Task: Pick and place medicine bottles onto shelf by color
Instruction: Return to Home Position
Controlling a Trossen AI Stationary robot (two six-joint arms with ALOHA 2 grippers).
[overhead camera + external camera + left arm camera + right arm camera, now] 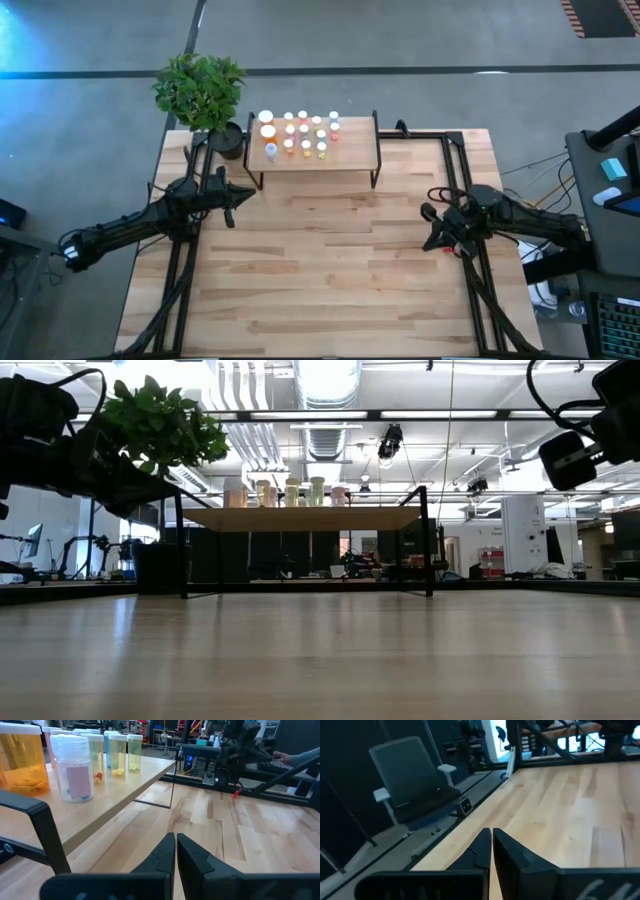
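Matte black left hand point(176, 838) and right hand point(491, 833) are each shut (cylindrical white-capped medicine bottles point(300, 132) top the light-wood shelf point(352, 142)).

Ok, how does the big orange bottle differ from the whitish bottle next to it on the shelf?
The orange bottle is clearly wider, with an amber see-through body; the whitish bottle is slimmer and pale. The whitish bottle carries a pinkish label; no label shows on the orange bottle. Both stand upright on the shelf with white caps.

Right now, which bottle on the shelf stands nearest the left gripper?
The clear bottle with the pink label, at the shelf's front corner on that arm's side, ahead of the big orange bottle.
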